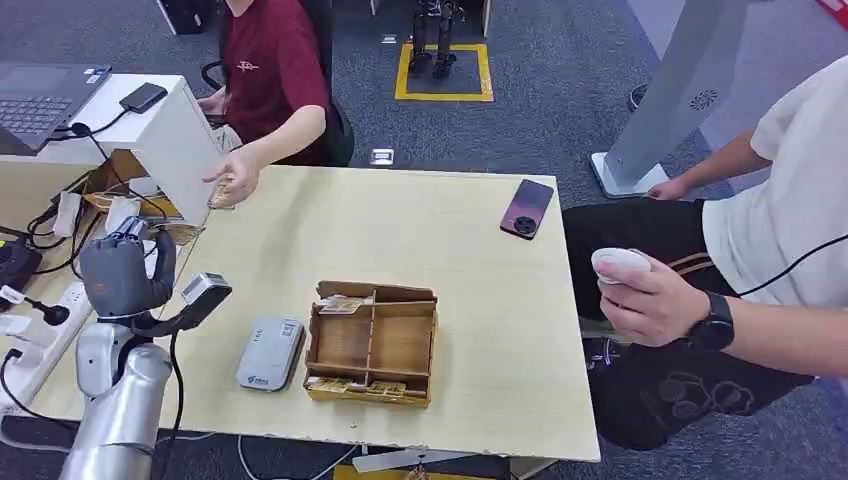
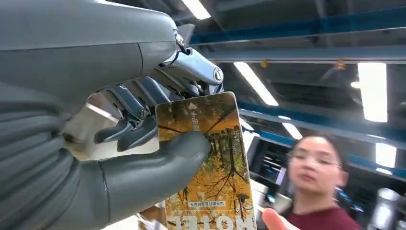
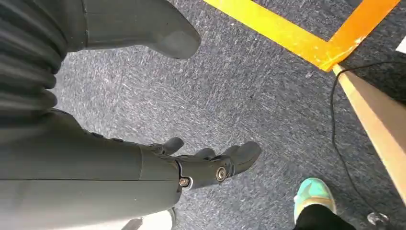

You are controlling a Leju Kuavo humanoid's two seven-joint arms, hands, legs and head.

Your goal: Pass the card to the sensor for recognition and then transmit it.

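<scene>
Head view: left hand (image 1: 125, 275) at table's left edge pinches the yellow tree-print hotel card (image 2: 208, 163), long axis upright. Person's open palm (image 1: 232, 178) waits at approx 1 o'clock from it; grey flat sensor box (image 1: 270, 352) sits at 4 o'clock. Right hand (image 3: 201, 165) hangs by the floor, holding nothing, fingers loosely apart.

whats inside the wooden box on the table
The wooden box is split by dividers into compartments. Cards lie along its far edge and more along its near edge; the middle compartments look bare. How many cards there are cannot be told.
</scene>
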